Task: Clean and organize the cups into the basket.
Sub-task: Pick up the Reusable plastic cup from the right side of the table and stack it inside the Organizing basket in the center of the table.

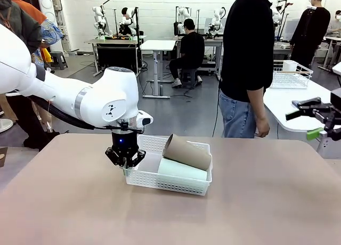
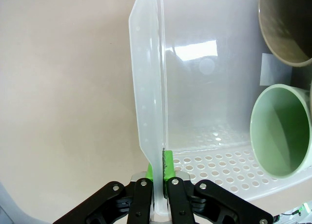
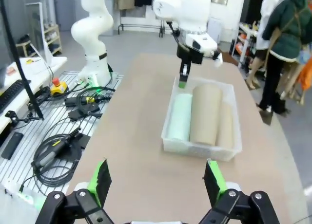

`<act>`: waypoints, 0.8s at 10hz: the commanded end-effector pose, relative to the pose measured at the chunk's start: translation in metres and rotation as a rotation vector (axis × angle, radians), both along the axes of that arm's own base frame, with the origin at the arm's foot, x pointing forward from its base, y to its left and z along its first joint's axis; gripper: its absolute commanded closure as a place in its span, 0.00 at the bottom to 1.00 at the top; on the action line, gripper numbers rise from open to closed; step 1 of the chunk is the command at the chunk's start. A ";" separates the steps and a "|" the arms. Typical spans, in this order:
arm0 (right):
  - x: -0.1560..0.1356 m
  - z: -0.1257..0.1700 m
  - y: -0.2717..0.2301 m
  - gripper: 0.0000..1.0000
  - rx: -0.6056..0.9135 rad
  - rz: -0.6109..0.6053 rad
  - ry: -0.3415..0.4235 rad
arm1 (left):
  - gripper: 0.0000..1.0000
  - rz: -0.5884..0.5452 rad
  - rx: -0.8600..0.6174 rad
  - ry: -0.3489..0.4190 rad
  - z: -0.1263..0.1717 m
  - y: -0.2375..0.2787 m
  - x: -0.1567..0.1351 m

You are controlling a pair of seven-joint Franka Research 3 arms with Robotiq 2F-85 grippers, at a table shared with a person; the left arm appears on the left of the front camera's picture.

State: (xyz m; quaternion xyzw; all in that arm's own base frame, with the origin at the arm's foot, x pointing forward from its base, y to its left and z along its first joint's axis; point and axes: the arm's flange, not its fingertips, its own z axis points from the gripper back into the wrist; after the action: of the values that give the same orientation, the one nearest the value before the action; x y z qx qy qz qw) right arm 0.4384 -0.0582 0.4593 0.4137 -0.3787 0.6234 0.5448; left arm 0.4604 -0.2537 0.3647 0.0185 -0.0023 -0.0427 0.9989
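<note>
Three cups lie on their sides in the basket (image 1: 176,187): mint cup (image 1: 181,169), tan cup (image 1: 187,152) on top, another tan cup (image 3: 225,129) alongside. Left gripper (image 1: 126,161) is pinched tight on the basket's end wall; right gripper (image 3: 158,181) hangs wide open, well off, holding nothing. Packing looks done; next probably slide or reposition the basket without tipping it.
</note>
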 end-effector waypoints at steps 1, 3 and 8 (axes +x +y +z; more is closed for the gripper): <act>0.004 -0.012 0.000 0.00 -0.023 -0.060 0.026 | 0.95 0.000 -0.002 -0.004 0.001 0.000 0.000; 0.003 -0.010 -0.008 0.00 -0.007 -0.027 0.017 | 0.95 0.000 -0.002 -0.004 0.001 0.000 0.000; 0.003 -0.010 -0.008 0.00 -0.007 -0.027 0.017 | 0.95 0.000 -0.002 -0.004 0.001 0.000 0.000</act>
State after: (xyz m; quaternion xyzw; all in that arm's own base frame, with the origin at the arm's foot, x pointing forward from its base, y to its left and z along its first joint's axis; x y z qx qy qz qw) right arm 0.4425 -0.0642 0.4479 0.4092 -0.3762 0.6110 0.5637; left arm 0.4604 -0.2537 0.3647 0.0185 -0.0023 -0.0428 0.9989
